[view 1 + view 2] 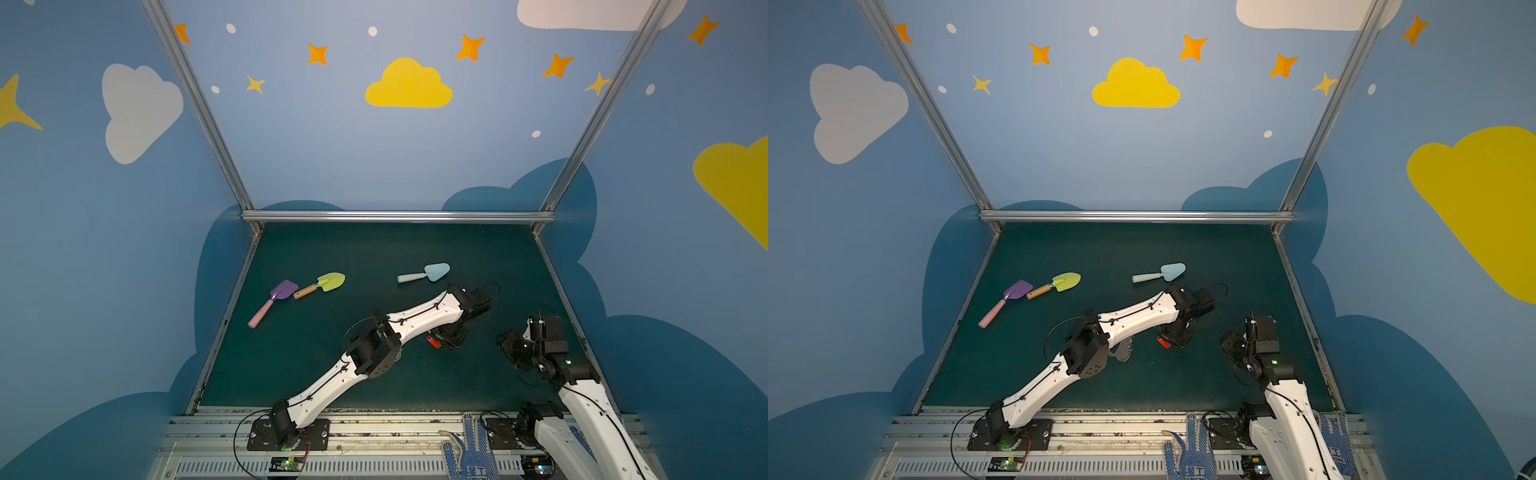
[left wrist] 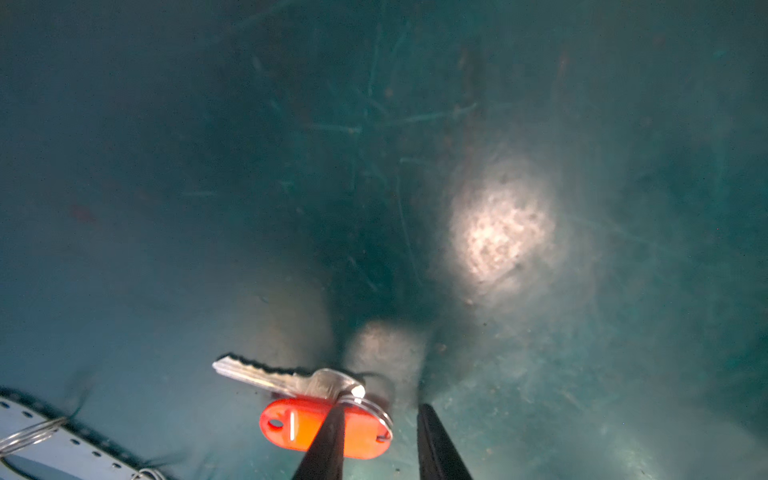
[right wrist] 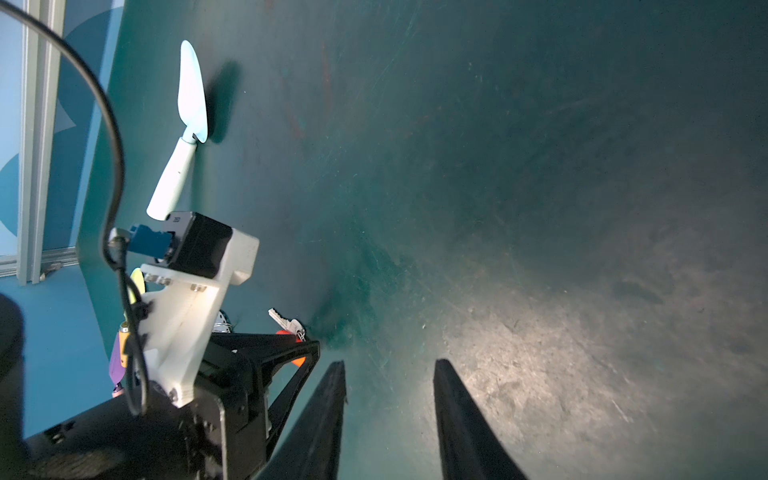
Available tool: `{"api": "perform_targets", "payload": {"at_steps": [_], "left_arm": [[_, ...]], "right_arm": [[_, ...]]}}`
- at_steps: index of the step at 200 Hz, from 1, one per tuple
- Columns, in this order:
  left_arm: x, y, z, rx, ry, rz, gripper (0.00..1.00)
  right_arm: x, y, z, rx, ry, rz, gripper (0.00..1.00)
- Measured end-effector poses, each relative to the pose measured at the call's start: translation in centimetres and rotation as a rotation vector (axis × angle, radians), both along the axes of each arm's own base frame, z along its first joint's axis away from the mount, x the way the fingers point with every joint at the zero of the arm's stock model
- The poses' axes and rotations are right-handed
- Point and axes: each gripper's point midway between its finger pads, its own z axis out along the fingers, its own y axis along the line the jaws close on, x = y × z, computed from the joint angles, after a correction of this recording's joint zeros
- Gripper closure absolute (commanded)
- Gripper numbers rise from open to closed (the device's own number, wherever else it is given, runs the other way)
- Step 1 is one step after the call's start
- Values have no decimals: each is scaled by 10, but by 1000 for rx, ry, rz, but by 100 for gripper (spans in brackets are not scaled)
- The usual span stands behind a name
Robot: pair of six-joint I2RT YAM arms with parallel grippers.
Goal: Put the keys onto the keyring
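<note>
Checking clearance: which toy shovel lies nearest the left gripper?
The light blue shovel, just beyond the left gripper; the purple shovel and yellow-green shovel lie farther left.

Left jaws sit just beside the keys point(image 1: 433, 342).

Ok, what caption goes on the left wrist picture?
Open jaws by a silver key and its red tag on the green table.

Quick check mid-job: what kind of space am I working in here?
Likely a robot test cell dressed as a playroom: aluminium frame, cloud-and-star walls, green mat with toy shovels.
</note>
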Motion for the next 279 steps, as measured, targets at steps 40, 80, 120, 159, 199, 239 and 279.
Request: {"api": "perform_targets", "payload": {"at_steps": [40, 80, 120, 159, 199, 239, 279], "left_arm": [[4, 3, -1, 16, -20, -1, 85], [6, 5, -2, 32, -39, -8, 96], [13, 11, 0, 54, -64, -10, 96], [23, 17, 34, 19, -106, -19, 96], [26, 30, 104, -118, -136, -42, 96], [18, 49, 149, -342, -69, -40, 96], [10, 62, 170, -607, 17, -11, 96]], "right_arm": [[0, 0, 1, 1, -4, 0, 62], [0, 0, 2, 2, -8, 0, 61], [0, 2, 2, 11, -7, 5, 61], [2, 7, 5, 35, -20, 25, 61], [20, 35, 26, 149, -155, 154, 61], [37, 68, 67, 278, -369, 325, 61], [44, 94, 101, 360, -544, 468, 60]]}}
